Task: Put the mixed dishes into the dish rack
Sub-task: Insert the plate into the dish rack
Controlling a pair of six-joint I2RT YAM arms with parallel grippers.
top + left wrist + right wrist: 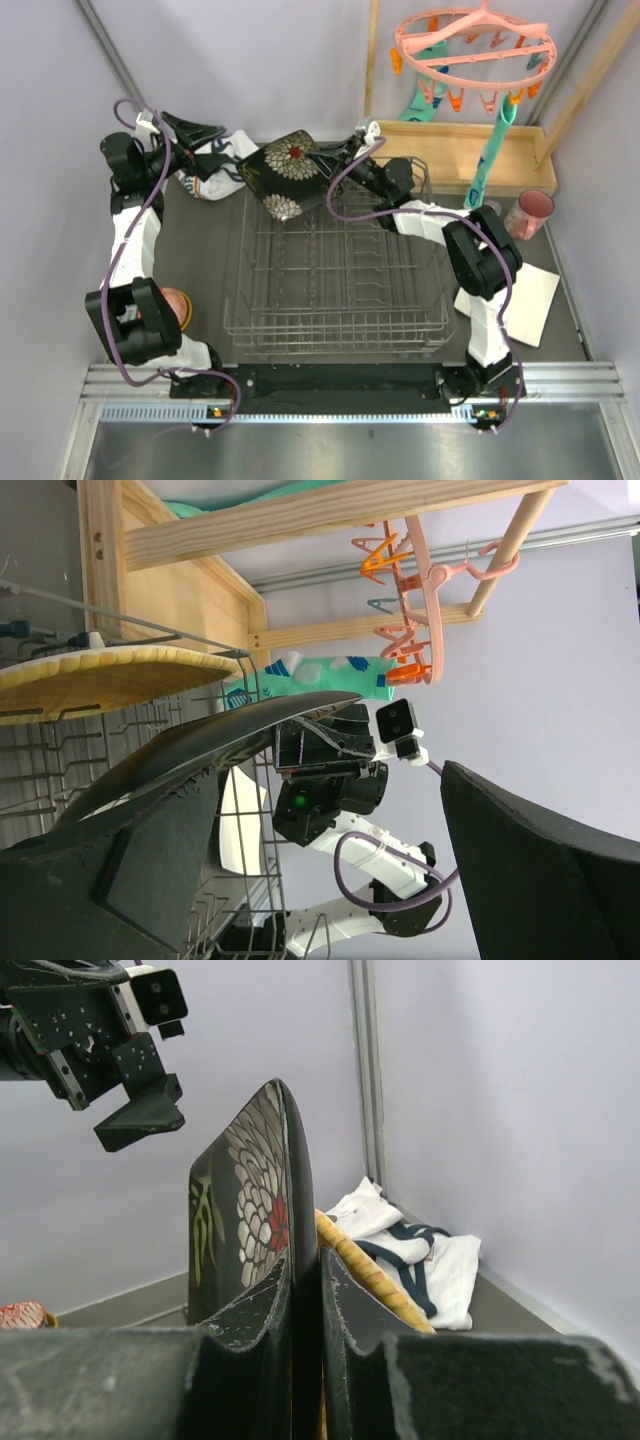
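In the top view, the dish rack (330, 340) fills the table's middle. Its far-left corner, at 11 o'clock, sits under the black floral square plate (285, 172). Your right gripper (306, 1285) is clamped on that plate's 3 o'clock edge, holding it tilted near upright, with the prong rows toward 5 o'clock. Your left gripper (198, 131), fingers spread wide and holding nothing, hovers at the plate's 10 o'clock.
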